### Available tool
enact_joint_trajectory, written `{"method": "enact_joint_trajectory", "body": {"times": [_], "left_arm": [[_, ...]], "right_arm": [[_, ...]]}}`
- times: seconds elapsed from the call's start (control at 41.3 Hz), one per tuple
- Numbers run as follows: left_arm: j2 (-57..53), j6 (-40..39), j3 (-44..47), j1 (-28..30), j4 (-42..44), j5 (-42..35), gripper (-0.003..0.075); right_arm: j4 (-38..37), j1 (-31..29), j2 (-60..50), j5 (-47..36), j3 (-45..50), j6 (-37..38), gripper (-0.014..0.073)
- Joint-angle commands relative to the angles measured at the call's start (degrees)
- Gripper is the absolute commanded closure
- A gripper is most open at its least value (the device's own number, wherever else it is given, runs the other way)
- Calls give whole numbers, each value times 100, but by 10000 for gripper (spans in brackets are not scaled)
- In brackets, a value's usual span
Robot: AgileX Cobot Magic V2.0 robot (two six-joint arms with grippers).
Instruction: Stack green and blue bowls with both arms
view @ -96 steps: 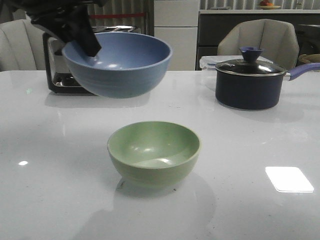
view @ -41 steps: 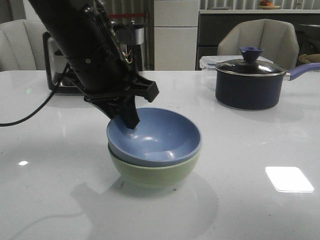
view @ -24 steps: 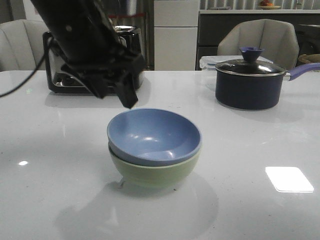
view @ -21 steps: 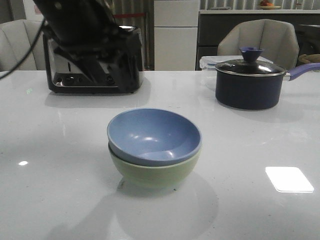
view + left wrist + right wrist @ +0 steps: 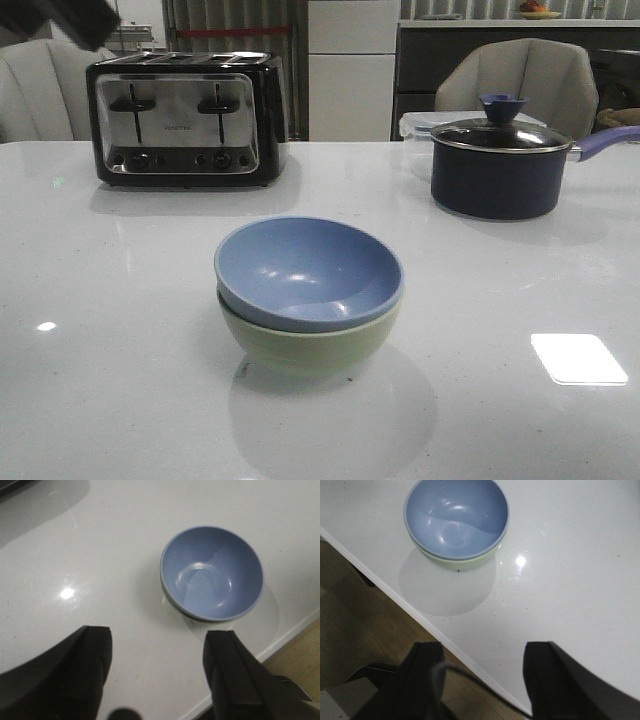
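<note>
White and glossy, the table [image 5: 120,400] fills the front view, with a bright patch of reflected light on it. Nearest the camera, in the middle of the table, the blue bowl [image 5: 308,270] sits nested inside the green bowl [image 5: 305,350], its rim riding a little above the green rim and tilted slightly. The green bowl stands upright on the table with a soft shadow around its base.

From the left wrist view, the left gripper [image 5: 157,672] hangs above the table with its two dark fingers [image 5: 97,655] spread wide and nothing between them; the blue bowl [image 5: 212,572] lies apart from it, near the table edge, with only a sliver of the green one showing beneath. From the right wrist view, the right gripper [image 5: 480,680] is likewise spread wide and empty, held over the table edge, apart from the stacked bowls, where the blue bowl [image 5: 456,517] covers most of the green bowl [image 5: 465,562]. A thin black cable [image 5: 465,677] crosses between its fingers.

Farther back, a chrome and black toaster [image 5: 187,120] stands on the left, and a dark lidded saucepan [image 5: 500,165] with a bluish handle on the right. Behind the table are two pale chairs [image 5: 520,80].
</note>
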Motion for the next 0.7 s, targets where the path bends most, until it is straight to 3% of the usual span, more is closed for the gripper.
{"method": "enact_joint_trajectory", "body": {"times": [0.0, 0.339, 0.533, 0.678], "left_arm": [[-716, -19, 296, 10, 24, -228, 255], [-2451, -47, 1625, 10, 73, -83, 256], [-2713, -161, 1966, 10, 73, -466, 267], [-2713, -356, 2050, 10, 62, -609, 328]], "right_arm": [[38, -3, -30, -359, -152, -69, 126], [38, -3, -30, -359, -152, -69, 126], [38, -3, -30, -359, -152, -69, 126], [25, -3, -30, -357, -152, -69, 126]]}}
